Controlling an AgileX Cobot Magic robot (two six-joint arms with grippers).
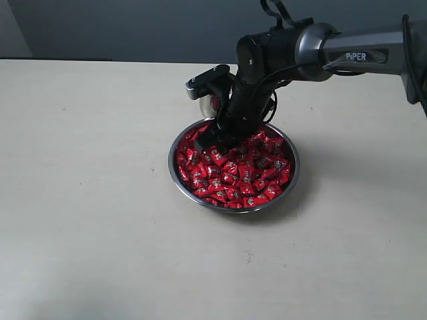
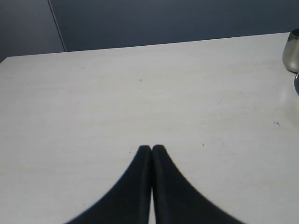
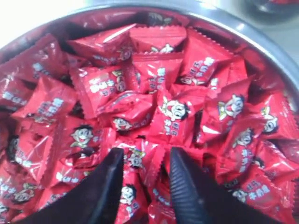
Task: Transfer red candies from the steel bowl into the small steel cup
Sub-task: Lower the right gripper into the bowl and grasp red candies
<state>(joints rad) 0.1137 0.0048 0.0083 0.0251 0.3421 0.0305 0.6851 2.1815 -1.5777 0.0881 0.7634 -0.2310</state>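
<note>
1. Table (image 1: 80, 200): a pale, flat surface that carries all items. A dark wall stands behind it.

2. Right arm (image 1: 360, 53): enters the exterior view from the upper right and bends down over the bowl.

3. Steel bowl (image 1: 233, 210): sits on the table, just right of centre in the exterior view. It is wide, shallow and upright, and its thin rim also shows in the right wrist view (image 3: 261, 35).

4. Red candies (image 1: 233, 177): fill the steel bowl in a loose heap, overlapping one another. Most visible candies lie inside the rim. The right wrist view shows glossy wrappers (image 3: 173, 112) printed with a small cartoon face.

5. Small steel cup (image 1: 209, 105): stands on the table just beyond the far-left rim of the bowl, largely hidden behind the right gripper. The left wrist view shows its rounded side (image 2: 292, 51). Red candy shows inside it.

6. Right gripper (image 3: 145, 156): released. The jaws stand apart, tips lowered into the candy heap near the far-left part of the bowl (image 1: 223, 141). Candies show in the gap between the jaws.

7. Left gripper (image 2: 152, 148): clenched, jaws pressed together on nothing, above bare table, well apart from the bowl.
</note>
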